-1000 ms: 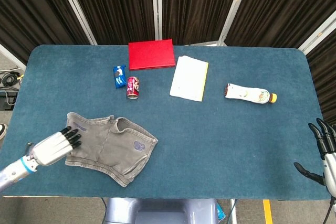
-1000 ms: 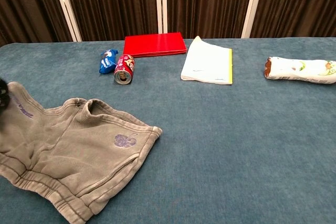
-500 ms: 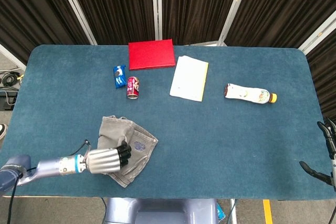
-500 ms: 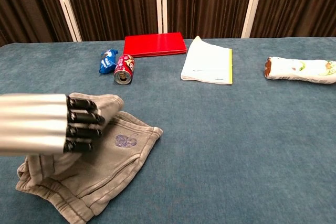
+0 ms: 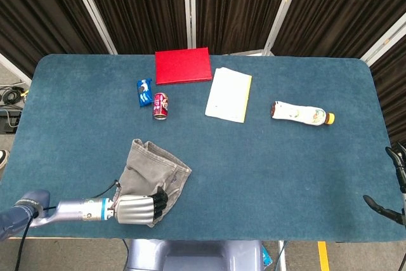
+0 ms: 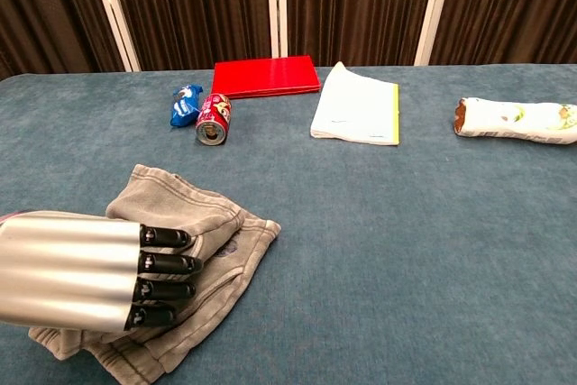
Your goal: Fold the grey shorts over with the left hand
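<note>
The grey shorts [image 5: 154,166] lie folded into a narrower bundle near the table's front left, also in the chest view [image 6: 185,206]. My left hand [image 5: 136,209] lies at the front edge of the bundle with its fingers curled in and appears to grip the folded-over layer. In the chest view the left hand [image 6: 90,270] fills the lower left, its dark fingertips pointing right over the cloth. My right hand [image 5: 394,185] shows only partly at the far right edge, fingers apart and holding nothing.
On the blue table [image 5: 273,169] stand a red folder [image 5: 183,65], a blue snack packet [image 5: 144,92], a small red can [image 5: 160,106], a white booklet [image 5: 228,94] and a lying bottle [image 5: 301,113], all behind the shorts.
My left hand has swept from the shorts' left side to the right and toward the front edge, carrying the left half over the right half. The right hand has slid further out of view.
</note>
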Robot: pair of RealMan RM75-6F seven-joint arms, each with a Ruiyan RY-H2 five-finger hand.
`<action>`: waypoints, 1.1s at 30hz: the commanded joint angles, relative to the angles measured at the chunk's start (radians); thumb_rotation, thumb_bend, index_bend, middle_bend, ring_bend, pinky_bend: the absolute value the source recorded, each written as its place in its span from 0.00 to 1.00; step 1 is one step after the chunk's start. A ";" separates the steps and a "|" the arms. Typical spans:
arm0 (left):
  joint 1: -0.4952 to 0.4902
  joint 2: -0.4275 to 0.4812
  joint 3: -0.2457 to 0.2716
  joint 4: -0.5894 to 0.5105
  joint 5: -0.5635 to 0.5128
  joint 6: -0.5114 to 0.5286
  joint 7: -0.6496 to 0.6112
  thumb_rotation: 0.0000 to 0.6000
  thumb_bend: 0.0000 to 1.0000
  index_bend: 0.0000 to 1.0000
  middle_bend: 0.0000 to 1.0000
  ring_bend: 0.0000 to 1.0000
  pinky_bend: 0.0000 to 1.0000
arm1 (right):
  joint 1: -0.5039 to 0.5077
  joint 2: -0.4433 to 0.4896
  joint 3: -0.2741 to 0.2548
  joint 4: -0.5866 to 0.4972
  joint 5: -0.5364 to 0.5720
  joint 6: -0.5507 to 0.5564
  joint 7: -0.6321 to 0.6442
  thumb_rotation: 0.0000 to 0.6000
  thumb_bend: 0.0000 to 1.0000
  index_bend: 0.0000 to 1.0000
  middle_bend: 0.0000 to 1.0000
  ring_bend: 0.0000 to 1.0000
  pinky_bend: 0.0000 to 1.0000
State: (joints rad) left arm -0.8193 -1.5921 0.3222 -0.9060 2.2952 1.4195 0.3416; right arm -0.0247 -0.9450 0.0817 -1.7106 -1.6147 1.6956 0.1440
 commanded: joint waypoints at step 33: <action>0.270 0.105 -0.233 -0.218 -0.509 0.145 -0.225 1.00 0.00 0.00 0.00 0.00 0.00 | -0.001 0.000 -0.007 -0.007 -0.017 0.000 -0.012 1.00 0.00 0.00 0.00 0.00 0.00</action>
State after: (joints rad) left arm -0.6303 -1.5462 0.1390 -1.0656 1.9377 1.5764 0.2075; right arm -0.0257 -0.9450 0.0750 -1.7180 -1.6313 1.6958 0.1325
